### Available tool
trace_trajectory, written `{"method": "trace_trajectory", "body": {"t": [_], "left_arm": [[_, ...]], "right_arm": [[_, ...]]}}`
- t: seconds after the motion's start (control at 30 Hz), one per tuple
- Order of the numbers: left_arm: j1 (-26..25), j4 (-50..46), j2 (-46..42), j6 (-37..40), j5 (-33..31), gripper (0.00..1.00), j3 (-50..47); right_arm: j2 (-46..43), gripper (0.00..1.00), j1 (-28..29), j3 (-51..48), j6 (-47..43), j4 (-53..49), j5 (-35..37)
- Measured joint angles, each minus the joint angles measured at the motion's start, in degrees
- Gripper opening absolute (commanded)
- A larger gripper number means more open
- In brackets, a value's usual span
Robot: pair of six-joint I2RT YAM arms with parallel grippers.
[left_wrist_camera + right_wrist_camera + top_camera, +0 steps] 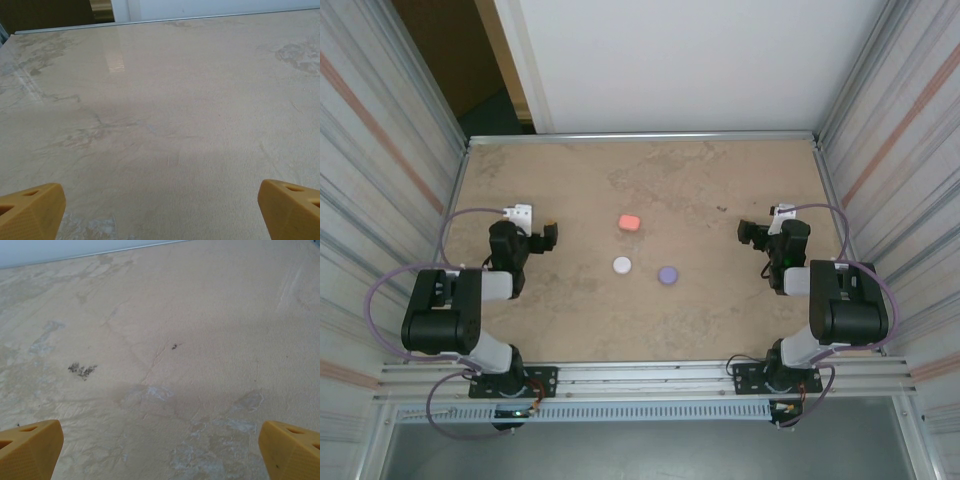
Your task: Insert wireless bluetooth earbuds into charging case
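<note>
Left gripper [160,207], right gripper [160,447]: jaws wide, empty. Pink case [629,222], white case [622,265], purple case [667,274] at table centre: small, may skid under pinch.

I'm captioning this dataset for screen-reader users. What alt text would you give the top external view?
A pink case, a white case and a purple case lie apart near the middle of a tan table. The left end effector and the right end effector flank them, pointing toward the back wall, empty and touching none of them.
</note>
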Motion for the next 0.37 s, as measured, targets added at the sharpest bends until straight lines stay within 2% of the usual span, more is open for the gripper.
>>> {"method": "trace_trajectory", "body": {"t": [0.37], "left_arm": [[0.0,-0.8,0.0,0.0,0.0,0.99,0.0]], "right_arm": [[0.0,0.99,0.4,0.0,0.0,0.0,0.2]]}}
